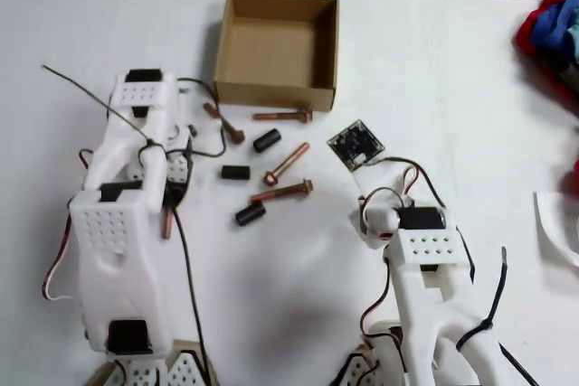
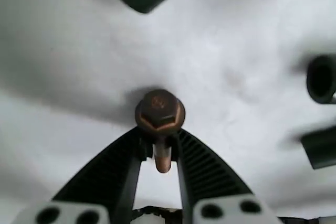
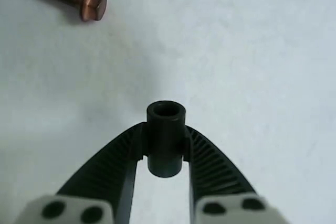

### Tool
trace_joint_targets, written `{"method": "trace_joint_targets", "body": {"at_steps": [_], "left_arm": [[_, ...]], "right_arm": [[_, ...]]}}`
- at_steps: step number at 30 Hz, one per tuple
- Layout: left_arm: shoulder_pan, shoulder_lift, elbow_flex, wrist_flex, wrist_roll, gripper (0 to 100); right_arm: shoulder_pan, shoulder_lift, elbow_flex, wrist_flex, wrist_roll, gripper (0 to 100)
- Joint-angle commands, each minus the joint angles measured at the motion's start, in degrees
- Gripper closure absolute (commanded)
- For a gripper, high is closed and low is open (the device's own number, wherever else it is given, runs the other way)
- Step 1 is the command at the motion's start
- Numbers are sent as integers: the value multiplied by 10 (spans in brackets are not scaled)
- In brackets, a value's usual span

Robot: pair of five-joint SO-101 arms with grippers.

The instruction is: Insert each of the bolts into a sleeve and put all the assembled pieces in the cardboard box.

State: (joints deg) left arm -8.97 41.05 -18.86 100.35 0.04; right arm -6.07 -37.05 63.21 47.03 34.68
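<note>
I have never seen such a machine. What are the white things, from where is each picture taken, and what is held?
The white things are two small robot arms at a table. The wide picture looks down from above; the other two come from cameras on the arms' wrists. The left arm grips a copper bolt in its jaws; the right arm grips a black sleeve. On the table lie four more bolts, three more sleeves and an open cardboard box.
</note>
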Motion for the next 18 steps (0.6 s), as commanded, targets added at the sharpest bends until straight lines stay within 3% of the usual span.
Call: {"method": "trace_joint_targets", "body": {"at_steps": [1, 7, 14, 18], "left_arm": [[4, -21, -4, 1, -2, 943], [11, -26, -7, -18, 17, 943], [16, -23, -93, -13, 15, 941], [17, -22, -99, -11, 14, 871]], "right_arm": [[-1, -22, -4, -2, -4, 976], [-1, -22, -4, -2, -4, 976], [-1, -22, -4, 5, -4, 976], [-1, -22, -4, 5, -4, 976]]}}
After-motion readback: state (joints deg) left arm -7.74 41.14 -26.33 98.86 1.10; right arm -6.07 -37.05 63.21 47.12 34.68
